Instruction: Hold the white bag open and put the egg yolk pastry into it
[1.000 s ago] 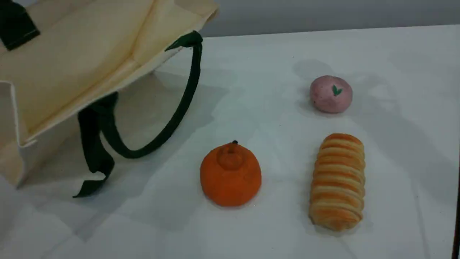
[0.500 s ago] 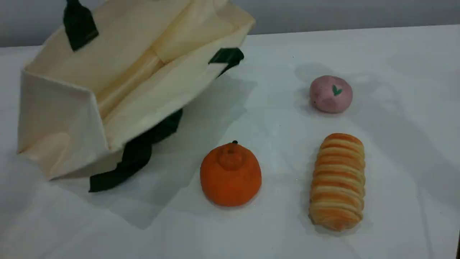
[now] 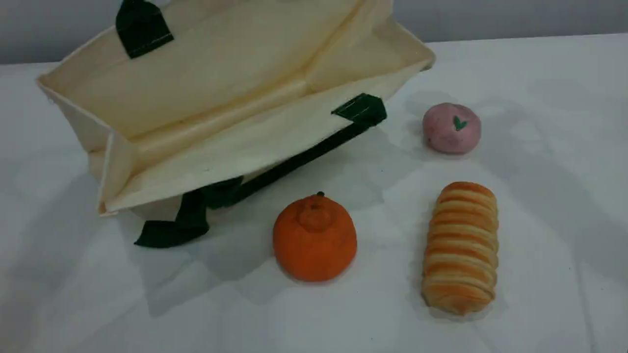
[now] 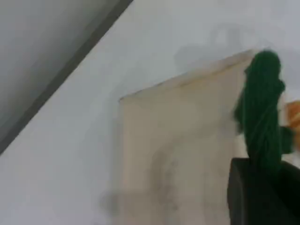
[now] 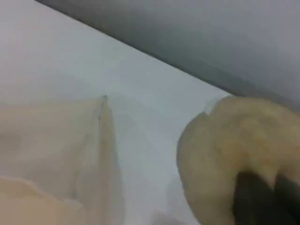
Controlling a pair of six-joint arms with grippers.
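The white bag hangs tilted at the upper left of the scene view, mouth toward the camera, its lower edge near the table. One dark green handle trails beneath it. Neither gripper shows in the scene view. In the left wrist view my left gripper is shut on the other green handle, with the bag's cream side below it. In the right wrist view my right gripper is shut on the beige egg yolk pastry, above and to the right of the bag's cloth.
An orange fruit-shaped bun sits just in front of the bag. A striped bread roll lies to its right. A pink ball with a green mark rests behind the roll, close to the bag's right corner.
The bag has swung to the right across the table and turned its mouth more toward the camera. Its loose handle now lies folded under it. The three foods have not moved.
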